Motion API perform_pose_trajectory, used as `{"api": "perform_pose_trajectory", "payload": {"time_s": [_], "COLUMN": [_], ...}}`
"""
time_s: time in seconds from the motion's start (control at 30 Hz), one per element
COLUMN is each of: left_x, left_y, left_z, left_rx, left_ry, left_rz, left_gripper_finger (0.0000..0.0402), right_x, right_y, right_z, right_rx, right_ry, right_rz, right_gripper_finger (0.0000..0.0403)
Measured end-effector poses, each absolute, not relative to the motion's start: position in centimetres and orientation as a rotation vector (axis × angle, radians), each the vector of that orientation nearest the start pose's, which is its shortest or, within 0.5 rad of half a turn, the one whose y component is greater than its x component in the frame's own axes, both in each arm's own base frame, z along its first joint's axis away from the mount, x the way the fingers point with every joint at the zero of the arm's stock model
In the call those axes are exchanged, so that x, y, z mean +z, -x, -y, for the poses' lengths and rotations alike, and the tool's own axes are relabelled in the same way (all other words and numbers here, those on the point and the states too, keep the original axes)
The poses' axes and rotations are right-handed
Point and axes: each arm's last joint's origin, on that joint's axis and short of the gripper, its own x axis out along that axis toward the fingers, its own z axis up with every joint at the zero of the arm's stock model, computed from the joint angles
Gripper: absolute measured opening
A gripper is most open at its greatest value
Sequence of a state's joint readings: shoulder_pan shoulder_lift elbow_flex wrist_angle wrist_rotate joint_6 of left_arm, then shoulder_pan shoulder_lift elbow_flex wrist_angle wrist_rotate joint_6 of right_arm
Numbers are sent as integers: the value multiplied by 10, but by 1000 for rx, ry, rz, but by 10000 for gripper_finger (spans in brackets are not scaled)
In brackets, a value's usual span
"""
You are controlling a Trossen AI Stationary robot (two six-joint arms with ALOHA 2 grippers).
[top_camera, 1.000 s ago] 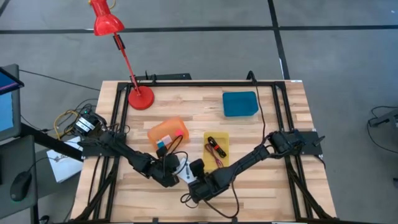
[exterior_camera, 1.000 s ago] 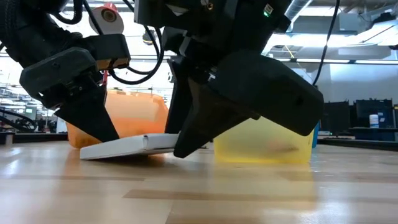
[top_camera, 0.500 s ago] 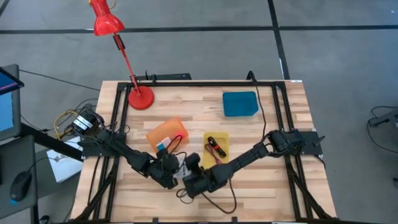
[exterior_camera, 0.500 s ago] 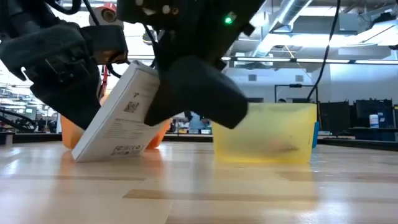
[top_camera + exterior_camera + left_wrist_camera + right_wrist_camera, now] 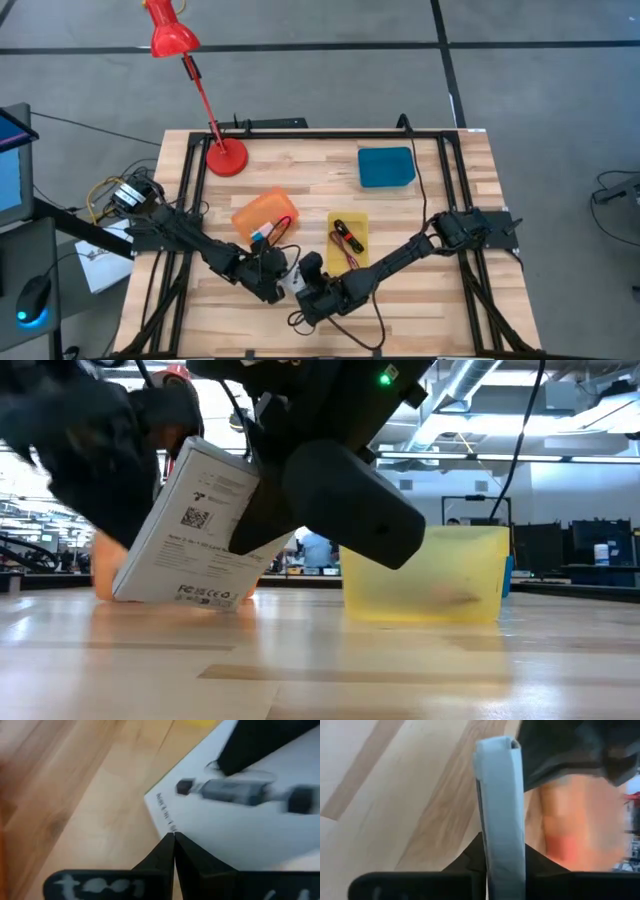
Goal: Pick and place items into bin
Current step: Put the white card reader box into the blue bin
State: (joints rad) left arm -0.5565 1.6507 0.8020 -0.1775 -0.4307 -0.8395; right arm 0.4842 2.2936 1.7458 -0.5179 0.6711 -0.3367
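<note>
The white card [image 5: 190, 530], a flat box with a black mark printed on it [image 5: 240, 795], stands steeply tilted near the table's front, between my two grippers. My right gripper [image 5: 500, 865] is shut on it; in the low view it is the dark bulk [image 5: 340, 510] in front. My left gripper [image 5: 173, 837] is shut, and its tip is at the card's side toward the table's left [image 5: 272, 278]. The black-and-red stick tool [image 5: 347, 237] and a maroon cord [image 5: 352, 262] lie in the yellow bin [image 5: 348, 218]. A blue-and-white cube [image 5: 260, 236] sits in the orange bin [image 5: 265, 210]. My left gripper touches the card's edge [image 5: 167, 827] with the tips of its shut fingers, coming from the table's left. My right gripper pinches the card across its thin side [image 5: 499, 820], one finger [image 5: 470, 857] on each flat face. It comes from the table's right, slanting down. The card is tilted up, with its lower edge [image 5: 180, 600] on the table.
A blue bin stands at the far right, and a red lamp's base [image 5: 226, 157] stands at the far left. The orange bin [image 5: 105, 565] and yellow bin [image 5: 430, 575] stand just behind the card. Bare wood lies in front of both grippers.
The card lay almost flat a second ago. It has been tipped up onto its lower edge and now stands steep. My right gripper has moved a little toward the table's left and shut on the card. The orange bin has shifted slightly toward the far left.
</note>
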Motion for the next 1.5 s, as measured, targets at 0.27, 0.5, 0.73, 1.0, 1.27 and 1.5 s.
{"api": "perform_pose_trajectory", "payload": {"time_s": [0.27,0.5,0.73,1.0,1.27,1.5], "left_x": [194,242,284,298,287,287], "left_y": [-248,-230,-206,-193,-194,-197], "left_z": [139,125,107,99,96,90], "left_rx": [177,165,154,134,179,210], "left_ry": [284,176,98,25,-13,-2], "left_rz": [-708,-526,-374,-329,-414,-411], "left_gripper_finger": [0,0,0,0,0,0], "right_x": [150,199,278,342,321,276], "right_y": [-422,-406,-369,-308,-269,-257], "right_z": [-214,-213,-154,-53,20,81], "right_rx": [-76,-420,-606,-817,-805,-986], "right_ry": [873,952,777,526,81,-140], "right_rz": [-946,-805,-847,-1030,-1146,-1258], "right_gripper_finger": [37,46,39,42,42,38]}}
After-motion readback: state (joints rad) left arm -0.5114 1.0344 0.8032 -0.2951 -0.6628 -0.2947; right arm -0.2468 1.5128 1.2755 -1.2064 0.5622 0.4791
